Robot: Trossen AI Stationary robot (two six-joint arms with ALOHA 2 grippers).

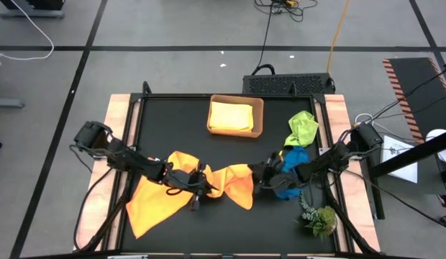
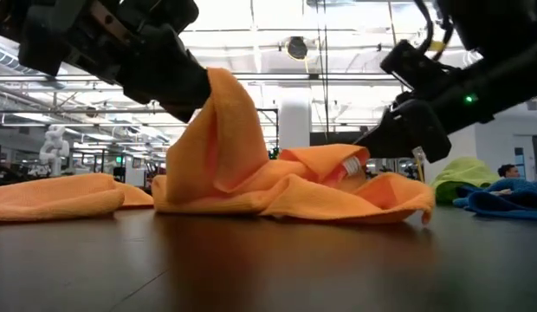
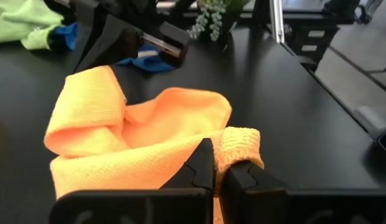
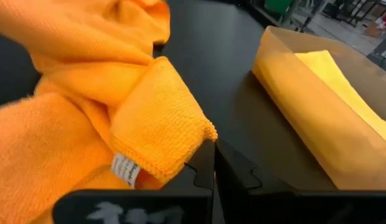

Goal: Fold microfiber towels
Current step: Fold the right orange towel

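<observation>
I see the crumpled orange towel (image 1: pixel 234 183) mid-table, pinched at opposite edges by the left gripper (image 3: pixel 219 177) and right gripper (image 4: pixel 213 163), both clamped onto its cloth. A second orange towel (image 1: pixel 147 205) lies flat beside it on the black tabletop (image 1: pixel 173 122) — grey floor (image 1: pixel 173 29) all round.

The right gripper (image 4: pixel 213 163) has its two dark fingers pressed together, pinching a folded corner of an orange towel (image 4: pixel 87 118). A small white label (image 4: pixel 123 168) hangs from the hem at that corner, just beside the fingers. The rest of the cloth lies bunched in thick folds on the black table (image 4: pixel 218 68). Near the towel, across a strip of bare tabletop, stands a shallow tan tray (image 4: pixel 299 118), and a flat yellow towel (image 4: pixel 342 84) lies inside it.
</observation>
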